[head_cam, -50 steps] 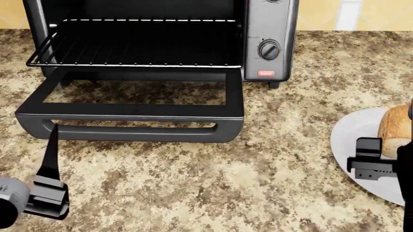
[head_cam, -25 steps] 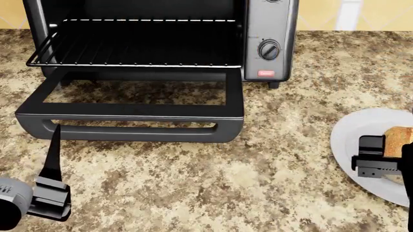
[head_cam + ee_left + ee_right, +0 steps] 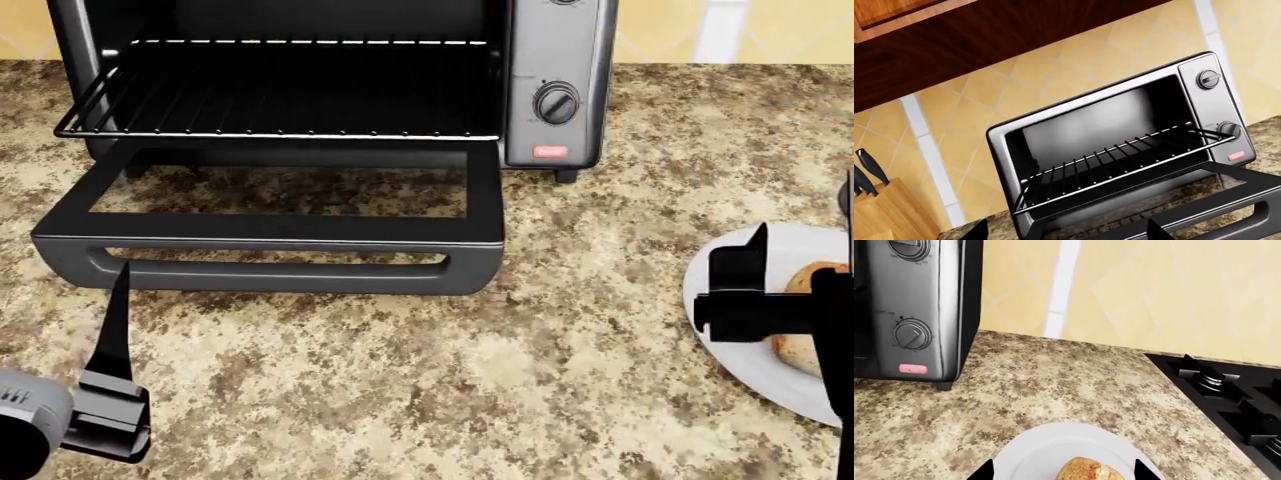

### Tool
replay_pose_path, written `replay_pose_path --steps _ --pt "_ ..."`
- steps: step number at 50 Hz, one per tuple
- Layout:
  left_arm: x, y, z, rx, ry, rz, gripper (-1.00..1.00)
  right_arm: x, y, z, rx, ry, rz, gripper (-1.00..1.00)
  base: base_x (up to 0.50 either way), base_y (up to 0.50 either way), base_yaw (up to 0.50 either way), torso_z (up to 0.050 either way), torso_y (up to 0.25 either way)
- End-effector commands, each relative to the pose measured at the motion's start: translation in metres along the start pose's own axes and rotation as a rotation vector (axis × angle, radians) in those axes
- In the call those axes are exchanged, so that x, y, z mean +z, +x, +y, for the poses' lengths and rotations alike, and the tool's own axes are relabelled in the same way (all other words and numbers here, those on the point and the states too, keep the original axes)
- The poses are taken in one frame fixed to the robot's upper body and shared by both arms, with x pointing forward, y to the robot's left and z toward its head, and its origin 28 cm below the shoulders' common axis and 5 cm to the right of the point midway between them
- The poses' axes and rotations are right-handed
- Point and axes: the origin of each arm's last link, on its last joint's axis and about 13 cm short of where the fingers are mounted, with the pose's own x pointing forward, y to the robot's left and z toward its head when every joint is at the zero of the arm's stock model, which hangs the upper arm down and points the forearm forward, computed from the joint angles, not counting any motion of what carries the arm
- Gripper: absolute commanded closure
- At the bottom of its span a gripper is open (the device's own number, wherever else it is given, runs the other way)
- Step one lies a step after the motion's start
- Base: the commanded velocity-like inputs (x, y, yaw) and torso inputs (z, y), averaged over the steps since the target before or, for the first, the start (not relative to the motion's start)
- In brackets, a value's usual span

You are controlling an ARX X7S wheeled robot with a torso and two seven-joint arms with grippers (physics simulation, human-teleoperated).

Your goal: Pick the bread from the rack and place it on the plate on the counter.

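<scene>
Granite counter point(image 3: 534, 380) is carrying the plate point(image 3: 721, 345), where we are seeing the bread point(image 3: 1089, 471) lying half-hidden behind our spread right gripper point(image 3: 767, 300); left gripper point(image 3: 114, 370) fingers unclear.

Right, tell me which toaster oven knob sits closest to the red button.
The lower knob, directly above the red button; the upper knob sits further up the control panel.

bread point(image 3: 1089, 471) on plate point(image 3: 731, 345), plate on counter point(image 3: 534, 380) right of rack point(image 3: 280, 95)
</scene>
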Motion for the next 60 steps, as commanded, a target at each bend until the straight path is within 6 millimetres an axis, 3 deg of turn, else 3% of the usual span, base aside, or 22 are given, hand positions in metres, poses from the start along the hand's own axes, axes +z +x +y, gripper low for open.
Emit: replay_pose_path --steps 1,12,40,60 --pt "0.001 0.000 0.000 0.002 0.000 -0.002 -1.00 0.007 -0.022 0.006 0.044 0.013 -0.067 -1.00 0.00 0.00 0.00 0.000 0.000" --pt "0.003 0.001 0.000 0.003 0.000 -0.008 -1.00 0.015 -0.054 0.014 0.111 0.024 -0.156 -1.00 0.00 0.00 0.00 0.000 0.000" --pt "0.003 0.000 0.000 0.006 0.001 -0.007 -1.00 0.008 -0.100 0.037 0.276 0.040 -0.234 -1.00 0.00 0.00 0.00 0.000 0.000" --pt "0.003 0.000 -0.001 0.005 -0.005 -0.010 -1.00 0.003 -0.114 0.044 0.382 0.022 -0.263 -1.00 0.00 0.00 0.00 0.000 0.000"
